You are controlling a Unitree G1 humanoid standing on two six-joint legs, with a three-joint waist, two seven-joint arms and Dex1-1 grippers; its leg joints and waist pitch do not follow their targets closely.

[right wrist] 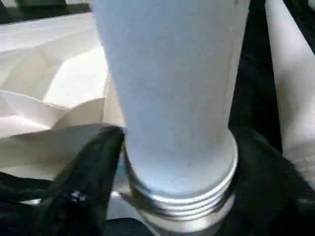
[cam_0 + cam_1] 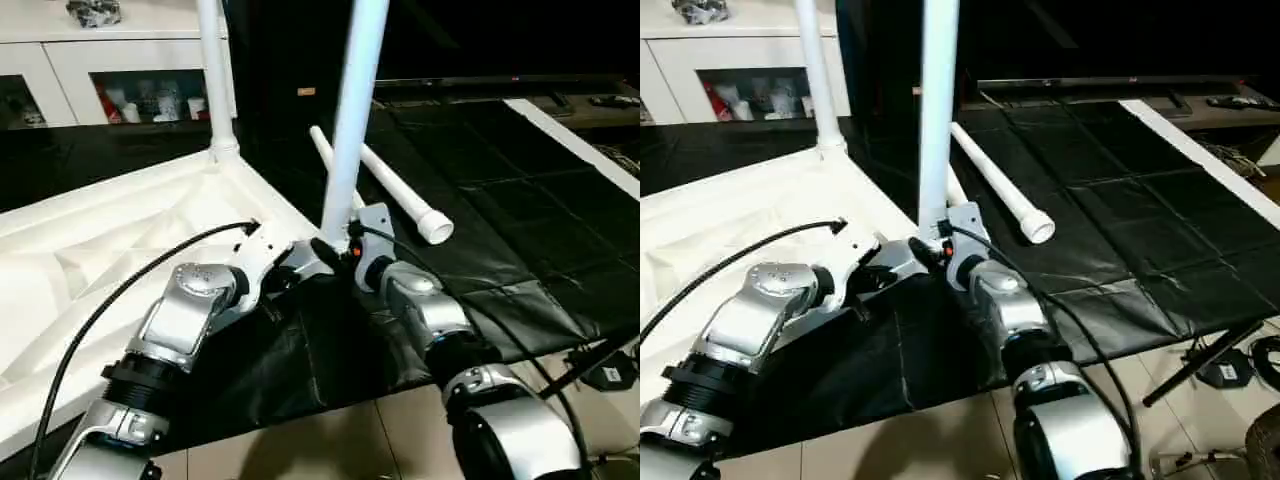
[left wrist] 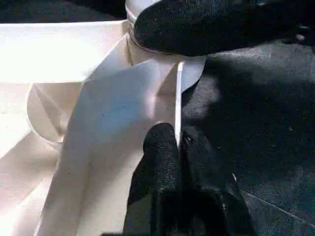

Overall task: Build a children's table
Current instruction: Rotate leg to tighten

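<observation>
1. The children's table top point(image 2: 120, 230) lies upside down on black sheeting point(image 2: 480, 190), ribbed underside up, spreading away to the left of both grippers.
2. A white cabinet point(image 2: 110, 60) stands well beyond the grippers; behind its glass doors sit small items too blurred to name.
3. One leg point(image 2: 215, 75) stands upright in the far corner socket, well beyond the left gripper, and looks seated.
4. A second leg point(image 2: 352, 120) stands upright at the near corner, right between the two grippers. Its threaded end point(image 1: 179, 196) shows above the socket, so I judge it only partly screwed in.
5. A third leg point(image 2: 400, 190) lies loose on the sheeting just beyond the right gripper. A fourth I cannot find.
6. So roughly one leg is done, one is going in, and two are left.
7. The right gripper point(image 1: 177, 162) has its fingers point(image 1: 83, 182) spread around the base of the upright leg; whether they press on it I cannot tell.
8. The left gripper point(image 3: 179, 147) is pressed together, pinching the thin edge of the table top beside that corner.
</observation>
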